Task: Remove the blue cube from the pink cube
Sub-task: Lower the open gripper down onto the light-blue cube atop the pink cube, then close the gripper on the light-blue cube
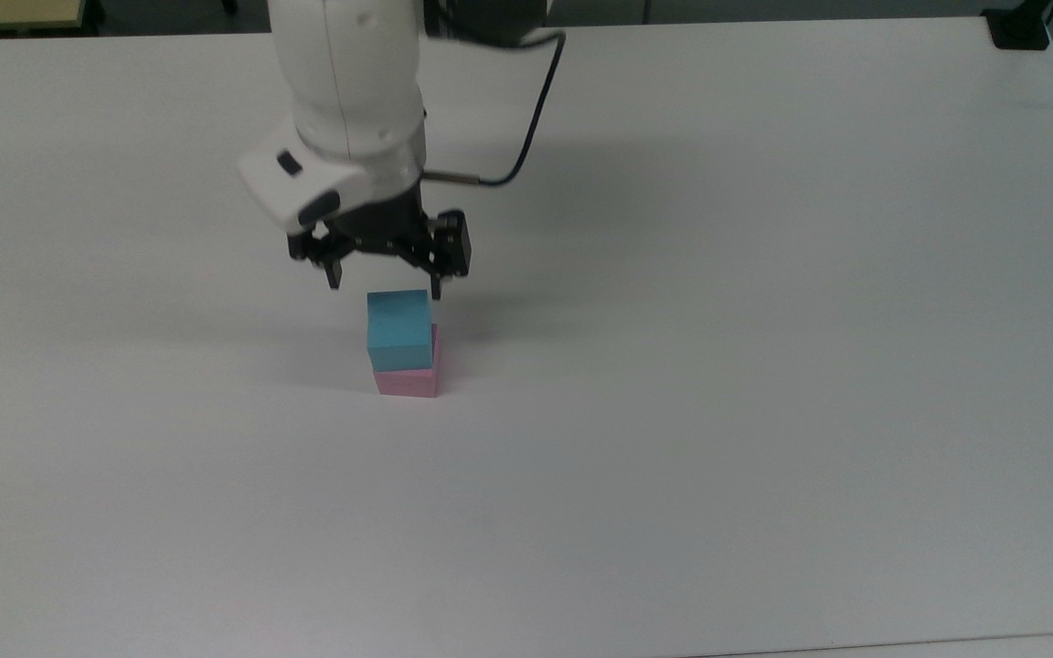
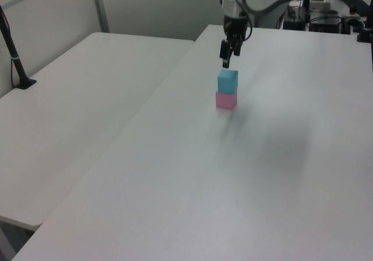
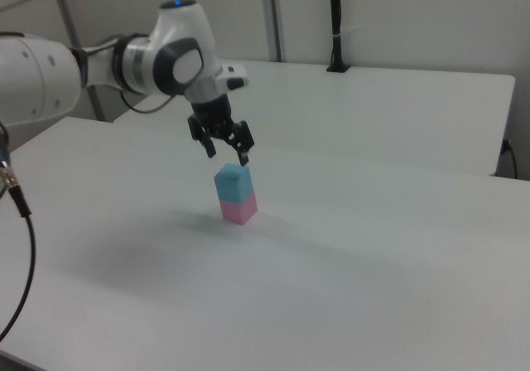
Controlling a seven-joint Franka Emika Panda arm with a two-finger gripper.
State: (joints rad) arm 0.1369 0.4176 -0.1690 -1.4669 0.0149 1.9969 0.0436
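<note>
Matte white table [image 1: 764, 366] | blue cube [image 1: 398, 329] atop pink cube [image 1: 408, 382] | tool [image 1: 385, 291] wide, above

Broad white matte tabletop [image 1: 764, 366] under gripper [image 1: 386, 291]; second white table [image 2: 76, 98] adjoining beyond; pale partition wall [image 3: 414, 15], black upright pole [image 3: 334, 23].

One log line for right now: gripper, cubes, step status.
gripper: open, just above stack | blue cube: on pink cube, untouched | table: nothing else near | step: grasp not yet made
</note>
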